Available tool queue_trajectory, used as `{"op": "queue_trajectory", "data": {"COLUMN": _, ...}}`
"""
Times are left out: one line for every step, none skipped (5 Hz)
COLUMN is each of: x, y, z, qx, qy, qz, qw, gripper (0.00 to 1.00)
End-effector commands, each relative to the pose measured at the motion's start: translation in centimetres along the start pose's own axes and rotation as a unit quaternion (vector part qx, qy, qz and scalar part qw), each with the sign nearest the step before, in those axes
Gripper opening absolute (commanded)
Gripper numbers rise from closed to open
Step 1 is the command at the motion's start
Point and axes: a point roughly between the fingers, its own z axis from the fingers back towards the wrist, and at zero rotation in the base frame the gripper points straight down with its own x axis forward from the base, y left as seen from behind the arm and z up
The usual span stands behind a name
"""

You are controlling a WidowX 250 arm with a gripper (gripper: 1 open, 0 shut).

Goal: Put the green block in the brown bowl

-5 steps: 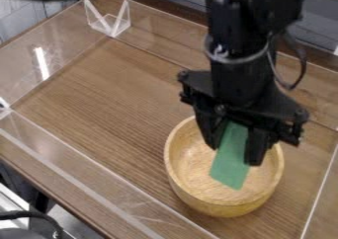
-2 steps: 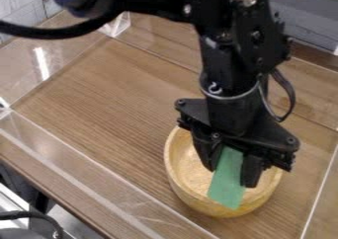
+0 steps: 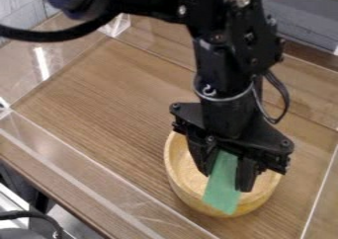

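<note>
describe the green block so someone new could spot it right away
Look on the wooden table for the round brown bowl near its front right. The green block hangs tilted over it, pinched in the black hand. It is the only bright green thing there.

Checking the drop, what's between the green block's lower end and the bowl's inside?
Nothing: in the camera view the green block, clamped in the gripper, hangs over the brown bowl.

The green block (image 3: 226,187) is bright green all over. The brown bowl (image 3: 180,165) is light yellow-brown wood with pale speckles inside. The gripper (image 3: 227,160) is black. The table (image 3: 106,95) is brown wood with thin dark lines running across it
</note>
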Motion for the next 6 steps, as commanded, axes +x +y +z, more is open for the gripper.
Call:
{"op": "queue_trajectory", "data": {"x": 0.36, "y": 0.13, "z": 0.88, "qx": -0.009, "qy": -0.011, "qz": 0.006, "qw": 0.9999, "gripper": 0.0}}
{"op": "queue_trajectory", "data": {"x": 0.33, "y": 0.36, "z": 0.96, "qx": -0.012, "qy": -0.007, "qz": 0.012, "qw": 0.9998, "gripper": 0.0}}
{"op": "queue_trajectory", "data": {"x": 0.33, "y": 0.6, "z": 0.98, "qx": -0.016, "qy": -0.003, "qz": 0.017, "qw": 0.9997, "gripper": 0.0}}
{"op": "queue_trajectory", "data": {"x": 0.32, "y": 0.8, "z": 1.02, "qx": -0.019, "qy": 0.001, "qz": 0.021, "qw": 0.9996, "gripper": 0.0}}
{"op": "queue_trajectory", "data": {"x": 0.31, "y": 0.95, "z": 1.02, "qx": -0.023, "qy": 0.005, "qz": 0.024, "qw": 0.9994, "gripper": 0.0}}
{"op": "queue_trajectory", "data": {"x": 0.35, "y": 1.06, "z": 0.95, "qx": -0.027, "qy": 0.009, "qz": 0.026, "qw": 0.9993, "gripper": 0.0}}
